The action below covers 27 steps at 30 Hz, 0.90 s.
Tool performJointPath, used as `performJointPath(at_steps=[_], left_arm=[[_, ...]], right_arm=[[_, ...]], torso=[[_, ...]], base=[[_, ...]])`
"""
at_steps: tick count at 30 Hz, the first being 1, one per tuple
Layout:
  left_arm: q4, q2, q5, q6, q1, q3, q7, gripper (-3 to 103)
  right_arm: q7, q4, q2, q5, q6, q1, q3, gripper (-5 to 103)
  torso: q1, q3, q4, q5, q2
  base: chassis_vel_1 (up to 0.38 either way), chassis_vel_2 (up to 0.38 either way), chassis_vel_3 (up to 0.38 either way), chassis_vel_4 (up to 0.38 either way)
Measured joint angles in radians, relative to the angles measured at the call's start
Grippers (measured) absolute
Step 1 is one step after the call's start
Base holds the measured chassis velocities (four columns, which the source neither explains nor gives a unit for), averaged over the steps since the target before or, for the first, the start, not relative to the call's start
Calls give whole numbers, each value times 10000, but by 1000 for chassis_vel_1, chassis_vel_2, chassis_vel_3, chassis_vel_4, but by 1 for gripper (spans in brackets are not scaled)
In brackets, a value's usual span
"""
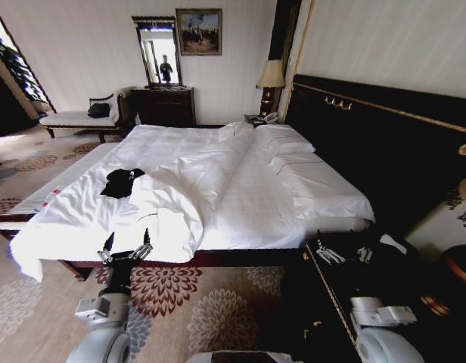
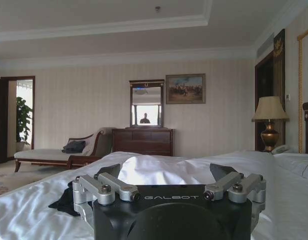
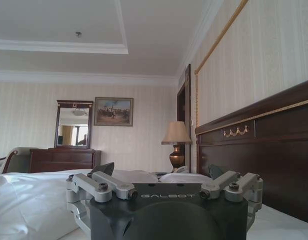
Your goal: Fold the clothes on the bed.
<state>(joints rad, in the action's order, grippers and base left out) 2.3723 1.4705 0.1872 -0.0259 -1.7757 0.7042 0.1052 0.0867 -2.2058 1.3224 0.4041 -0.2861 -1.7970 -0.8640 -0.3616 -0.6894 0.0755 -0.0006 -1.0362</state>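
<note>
The clothes are a single black T-shirt [image 1: 121, 182], crumpled on the left half of the bed [image 1: 316, 189]. In the left wrist view the T-shirt [image 2: 64, 200] lies ahead of the gripper and to one side, on the white sheet. My left gripper [image 1: 128, 240] hovers open at the bed's near edge, a short way in front of the T-shirt and apart from it, with nothing between its fingers [image 2: 110, 171]. My right gripper [image 1: 343, 251] is open and empty over the dark nightstand beside the headboard, its fingers [image 3: 105, 168] pointing across the bed.
A rumpled white duvet [image 1: 195, 178] lies across the bed's middle, with pillows [image 1: 290, 147] at the tall dark headboard [image 1: 384, 136]. A dark nightstand [image 1: 369, 283] stands at my right. Farther off are a lamp [image 1: 271, 76], a dresser [image 1: 166, 106] and a bench [image 1: 78, 119] holding a dark bag [image 1: 98, 110].
</note>
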Motion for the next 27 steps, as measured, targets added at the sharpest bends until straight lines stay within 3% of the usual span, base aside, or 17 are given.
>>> performJointPath(at_steps=[13,27], left_arm=[[65,26,-130,-19,-64,-53,-9,100],[24,-42,-131,-33,-35,-19,-10,100]], right_arm=[[-54,-5,-15,-7,-65,54,-14,100],[-217,45,-20,-34,-89,103,-28,100]], torso=[[-2,-1,1,0,1],[6,3,2,0,-3]], base=[[-181,181,178,-187],[-12,18,15,-10]])
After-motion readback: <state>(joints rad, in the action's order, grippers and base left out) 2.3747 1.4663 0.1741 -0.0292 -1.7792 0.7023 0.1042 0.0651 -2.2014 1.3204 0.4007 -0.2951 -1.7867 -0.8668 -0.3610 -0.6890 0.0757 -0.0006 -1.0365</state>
